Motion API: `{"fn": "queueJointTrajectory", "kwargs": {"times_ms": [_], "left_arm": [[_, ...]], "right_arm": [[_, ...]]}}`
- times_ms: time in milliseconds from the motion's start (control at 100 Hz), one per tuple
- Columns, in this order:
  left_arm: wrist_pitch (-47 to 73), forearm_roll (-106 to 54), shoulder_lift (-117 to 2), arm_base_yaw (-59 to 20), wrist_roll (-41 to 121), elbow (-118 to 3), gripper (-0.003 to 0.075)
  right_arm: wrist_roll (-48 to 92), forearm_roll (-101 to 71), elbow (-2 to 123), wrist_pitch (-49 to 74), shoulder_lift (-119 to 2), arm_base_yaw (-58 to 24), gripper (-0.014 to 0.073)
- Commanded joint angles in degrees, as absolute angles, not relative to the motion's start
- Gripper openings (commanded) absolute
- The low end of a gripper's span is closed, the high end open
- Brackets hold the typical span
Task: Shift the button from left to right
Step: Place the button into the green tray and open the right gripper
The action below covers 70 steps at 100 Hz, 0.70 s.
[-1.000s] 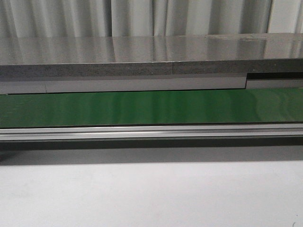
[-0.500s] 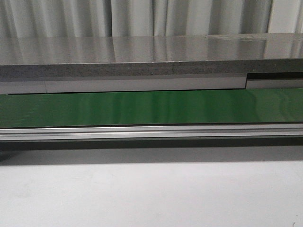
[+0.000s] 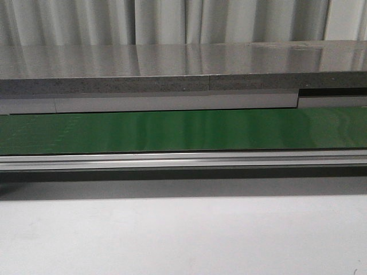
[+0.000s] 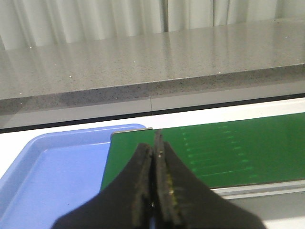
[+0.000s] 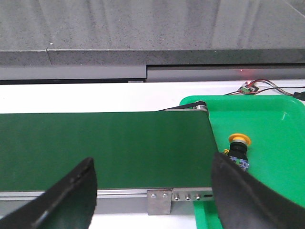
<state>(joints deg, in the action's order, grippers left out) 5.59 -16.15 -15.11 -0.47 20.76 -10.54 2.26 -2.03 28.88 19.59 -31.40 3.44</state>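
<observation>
Green tray [image 5: 281, 124] holds button [image 5: 238, 149] beyond right pincer [image 5: 157, 191]

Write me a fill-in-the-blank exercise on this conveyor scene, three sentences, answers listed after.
1. The yellow-capped push-button switch with the black body lies in the ____ plastic tray.
2. The left gripper has its black fingers pressed ____, holding nothing.
3. Beside the dark green conveyor belt, near the left gripper, sits a ____ plastic tray, while the right gripper is open.

Missing words: green; together; blue
</observation>
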Motion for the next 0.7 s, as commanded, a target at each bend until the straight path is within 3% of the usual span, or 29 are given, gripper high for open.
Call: {"fn": "queueJointTrajectory", "kwargs": {"times_ms": [0, 190, 550, 690], "left_arm": [[1.7, -16.7, -15.6, -0.8, 20.7, -12.3, -0.0020], [1.7, -16.7, -15.6, -0.8, 20.7, -12.3, -0.0020], [1.7, -16.7, -15.6, -0.8, 20.7, -12.3, -0.0020], [1.7, -16.7, -15.6, -0.8, 20.7, -12.3, -0.0020]], "right_arm": [[2.3, -2.9, 27.9, 15.7, -27.6, 3.3, 0.0510], [2.3, -4.0, 25.4, 15.7, -22.5, 3.3, 0.0469], [2.3, -4.0, 25.4, 15.6, -22.5, 3.3, -0.0074], [2.3, -4.0, 25.4, 15.6, -22.5, 3.3, -0.0067]]}}
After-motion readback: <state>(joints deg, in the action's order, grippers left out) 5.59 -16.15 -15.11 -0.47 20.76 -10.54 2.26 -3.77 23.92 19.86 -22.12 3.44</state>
